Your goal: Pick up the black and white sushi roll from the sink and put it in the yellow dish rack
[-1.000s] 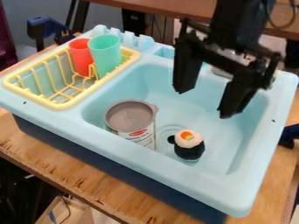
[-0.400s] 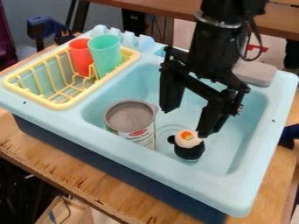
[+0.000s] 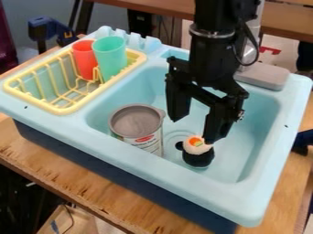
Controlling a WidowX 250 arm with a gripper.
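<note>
Hanging over a light-blue sink [image 3: 241,196], gripper [image 3: 193,130] spread wide and empty, toy sushi [image 3: 198,158] and can [image 3: 137,122] nearby

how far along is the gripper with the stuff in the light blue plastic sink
Done: the gripper is down over the light blue plastic sink, fingers open, one tip by the black-and-white toy sushi roll; whether they touch, I can't tell.
In hand: nothing gripped; it looks like lining up on the roll.
Left: probably the grasp and everything after, since roll and grey-topped tin can both stand in the basin.
</note>
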